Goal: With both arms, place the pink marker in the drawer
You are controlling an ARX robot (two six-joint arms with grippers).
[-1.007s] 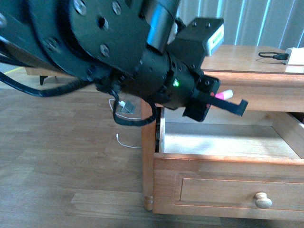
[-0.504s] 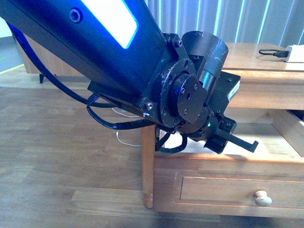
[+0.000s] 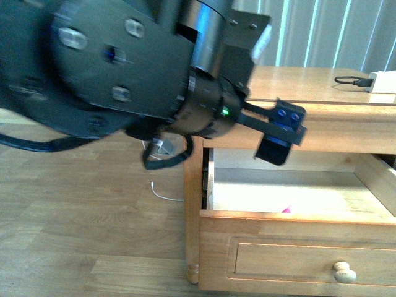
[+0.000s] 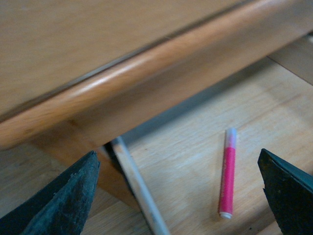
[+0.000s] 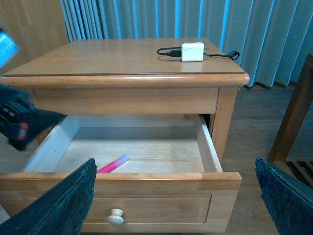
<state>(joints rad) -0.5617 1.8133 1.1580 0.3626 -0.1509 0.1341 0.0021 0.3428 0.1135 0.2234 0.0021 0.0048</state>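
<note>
The pink marker (image 4: 227, 178) lies flat on the floor of the pulled-out drawer (image 5: 146, 178), near its front. From the front only its tip (image 3: 286, 210) shows over the drawer's front board (image 3: 297, 218). My left gripper (image 3: 278, 137) hovers open above the drawer, just under the dresser top's edge. In its wrist view the left gripper (image 4: 178, 196) is empty and the marker lies free below it. My right gripper (image 5: 173, 205) is open in front of the drawer front, holding nothing. The marker (image 5: 112, 164) and the drawer's round knob (image 5: 116, 216) both show there.
A white charger block (image 5: 192, 51) with a black cable sits on the dresser top (image 5: 122, 58). A white cable (image 3: 164, 192) lies on the wooden floor left of the dresser. A wooden chair frame (image 5: 293, 122) stands to one side, and curtains hang behind.
A second ago my left gripper held the pink marker above the drawer. It dipped into the drawer, let go, and has risen empty; the marker now lies inside.
</note>
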